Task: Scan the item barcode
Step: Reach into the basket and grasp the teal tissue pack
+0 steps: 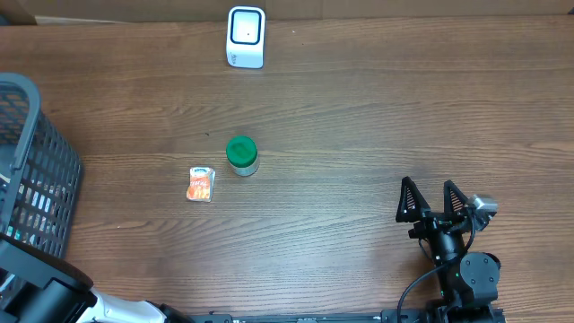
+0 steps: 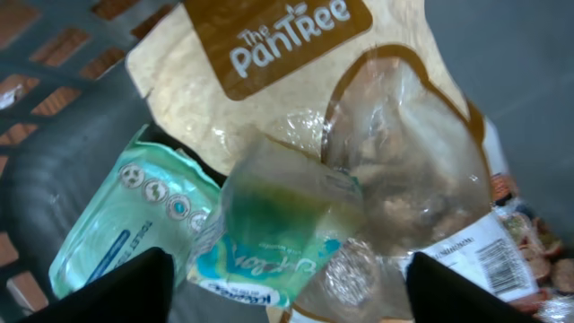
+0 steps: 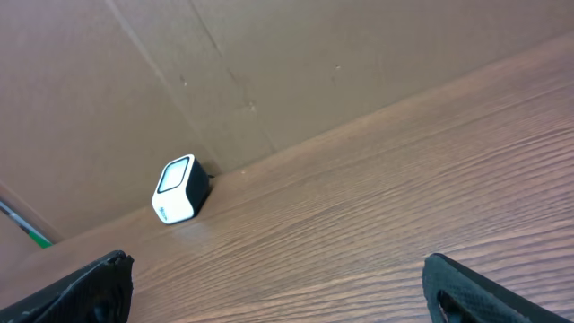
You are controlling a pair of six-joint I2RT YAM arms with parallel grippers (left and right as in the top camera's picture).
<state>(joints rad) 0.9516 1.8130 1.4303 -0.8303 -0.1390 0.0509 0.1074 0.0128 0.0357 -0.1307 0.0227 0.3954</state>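
The white barcode scanner [image 1: 245, 38] stands at the table's far edge and also shows in the right wrist view as the scanner [image 3: 177, 188] against a cardboard wall. My left gripper [image 2: 287, 301] is open inside the dark mesh basket [image 1: 31, 170], over a pile of packaged items. A teal crumpled packet [image 2: 269, 224] lies between its fingers [image 2: 126, 287], untouched. Beneath are a beige "The PanTree" bag [image 2: 269, 72], a mint wipes pack [image 2: 117, 224] and a barcode label [image 2: 495, 256]. My right gripper [image 1: 433, 199] rests open and empty at the near right.
A green-lidded jar [image 1: 242, 154] and a small orange packet [image 1: 201, 183] sit on the wooden table left of centre. The basket wall [image 2: 54, 117] rises to the left of the pile. The left arm's base [image 1: 54, 296] fills the near left corner.
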